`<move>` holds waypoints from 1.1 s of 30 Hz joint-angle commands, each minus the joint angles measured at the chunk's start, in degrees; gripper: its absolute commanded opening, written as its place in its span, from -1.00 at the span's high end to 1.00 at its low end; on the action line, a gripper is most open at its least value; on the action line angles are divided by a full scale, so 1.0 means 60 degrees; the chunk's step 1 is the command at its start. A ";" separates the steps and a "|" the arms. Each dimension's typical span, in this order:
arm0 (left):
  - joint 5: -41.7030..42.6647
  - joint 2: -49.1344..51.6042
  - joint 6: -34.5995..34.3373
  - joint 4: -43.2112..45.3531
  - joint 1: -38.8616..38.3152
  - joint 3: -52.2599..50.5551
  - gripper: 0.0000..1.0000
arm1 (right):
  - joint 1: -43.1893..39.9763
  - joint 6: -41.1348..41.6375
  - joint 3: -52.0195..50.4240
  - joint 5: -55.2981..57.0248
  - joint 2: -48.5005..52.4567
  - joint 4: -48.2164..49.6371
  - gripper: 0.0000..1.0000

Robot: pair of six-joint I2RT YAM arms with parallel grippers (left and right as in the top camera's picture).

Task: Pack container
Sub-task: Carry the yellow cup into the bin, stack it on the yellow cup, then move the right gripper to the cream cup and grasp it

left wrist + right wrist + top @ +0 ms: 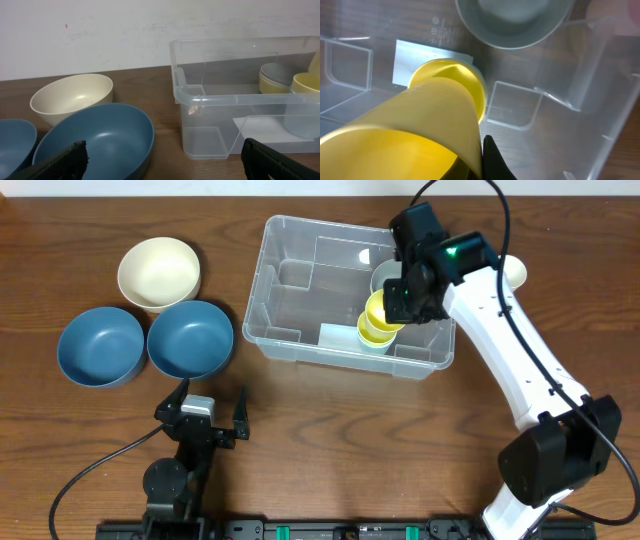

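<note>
2 smooth yellow cups [378, 320], round grey bowl [515, 20] in clear ribbed container [300, 305].

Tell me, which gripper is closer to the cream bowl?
Left. The left gripper rests open just in front of the blue bowls, which sit beside the cream bowl. The right gripper is much farther off, over the clear bin, holding a yellow cup.

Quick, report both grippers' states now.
Left gripper: open, empty.
Right gripper: shut on a yellow cup, over the container.
</note>
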 commanded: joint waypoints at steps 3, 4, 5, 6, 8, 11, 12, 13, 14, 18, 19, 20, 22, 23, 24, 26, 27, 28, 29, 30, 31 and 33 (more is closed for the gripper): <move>0.0175 -0.0058 0.0091 -0.0321 0.0047 -0.0168 -0.96 | 0.0117 0.0127 -0.0685 0.0131 0.0018 0.0375 0.95; 0.0175 -0.0058 0.0091 -0.0321 0.0047 -0.0168 -0.96 | 0.0117 0.0127 -0.0831 0.0131 0.0018 0.0521 0.91; 0.0175 -0.0058 0.0091 -0.0321 0.0047 -0.0168 -0.96 | 0.0117 0.0127 -0.0969 0.0131 0.0018 0.0670 0.77; 0.0175 -0.0058 0.0091 -0.0321 0.0047 -0.0168 -0.96 | 0.0117 0.0127 -0.1056 0.0127 0.0018 0.0772 0.58; 0.0175 -0.0058 0.0091 -0.0321 0.0047 -0.0168 -0.96 | 0.0113 0.0117 -0.1144 0.0135 0.0018 0.0903 0.23; 0.0175 -0.0058 0.0091 -0.0321 0.0051 -0.0168 -0.96 | 0.0106 -0.0076 -0.1137 0.0127 0.0015 0.1096 0.04; 0.0175 -0.0058 0.0091 -0.0321 0.0051 -0.0168 -0.96 | 0.0106 -0.0095 -0.1086 0.0127 0.0004 0.1107 0.02; 0.0175 -0.0058 0.0091 -0.0321 0.0047 -0.0168 -0.96 | 0.0106 -0.0149 -0.1020 0.0120 -0.0004 0.1104 0.00; 0.0175 -0.0058 0.0091 -0.0321 0.0047 -0.0168 -0.96 | 0.0106 -0.0222 -0.0918 0.0087 -0.0015 0.1067 -0.02; 0.0175 -0.0058 0.0091 -0.0321 0.0047 -0.0168 -0.96 | 0.0055 -0.0306 -0.0215 0.0091 -0.0171 0.0576 -0.05; 0.0175 -0.0058 0.0091 -0.0321 0.0051 -0.0168 -0.96 | -0.0011 -0.0310 0.0018 0.0117 -0.0229 0.0408 -0.06; 0.0175 -0.0058 0.0091 -0.0321 0.0047 -0.0168 -0.96 | -0.0098 -0.0310 0.0251 0.0197 -0.0306 0.0237 -0.08; 0.0175 -0.0058 0.0091 -0.0321 0.0047 -0.0168 -0.96 | -0.0346 -0.0306 0.0612 0.0495 -0.0455 -0.0018 -0.08; 0.0175 -0.0058 0.0091 -0.0321 0.0051 -0.0168 -0.96 | -0.0495 -0.0306 0.0725 0.0645 -0.0525 -0.0084 -0.08; 0.0175 -0.0058 0.0091 -0.0321 0.0047 -0.0168 -0.96 | -0.0699 -0.0306 0.0798 0.0780 -0.0616 -0.0109 -0.08; 0.0175 -0.0058 0.0091 -0.0321 0.0047 -0.0168 -0.96 | -0.1155 -0.0306 0.0809 0.0892 -0.0743 -0.0087 -0.10; 0.0175 -0.0058 0.0091 -0.0321 0.0047 -0.0168 -0.96 | -0.1446 -0.0306 0.0809 0.0976 -0.0769 -0.0080 -0.11; 0.0175 -0.0058 0.0091 -0.0321 0.0047 -0.0168 -0.96 | -0.1803 -0.0302 0.0809 0.1096 -0.0769 -0.0073 -0.10; 0.0175 -0.0058 0.0091 -0.0321 0.0047 -0.0168 -0.96 | -0.2095 -0.0306 0.0809 0.1126 -0.0769 -0.0055 -0.11; 0.0175 -0.0058 0.0091 -0.0321 0.0047 -0.0168 -0.96 | -0.2412 -0.0302 0.0805 0.1126 -0.0750 -0.0022 -0.10; 0.0175 -0.0058 0.0091 -0.0321 0.0047 -0.0168 -0.96 | -0.2721 -0.0302 0.0805 0.1122 -0.0747 0.0040 -0.10; 0.0175 -0.0058 0.0091 -0.0321 0.0047 -0.0168 -0.96 | -0.3461 -0.0306 0.0805 0.1122 -0.0732 0.0204 -0.08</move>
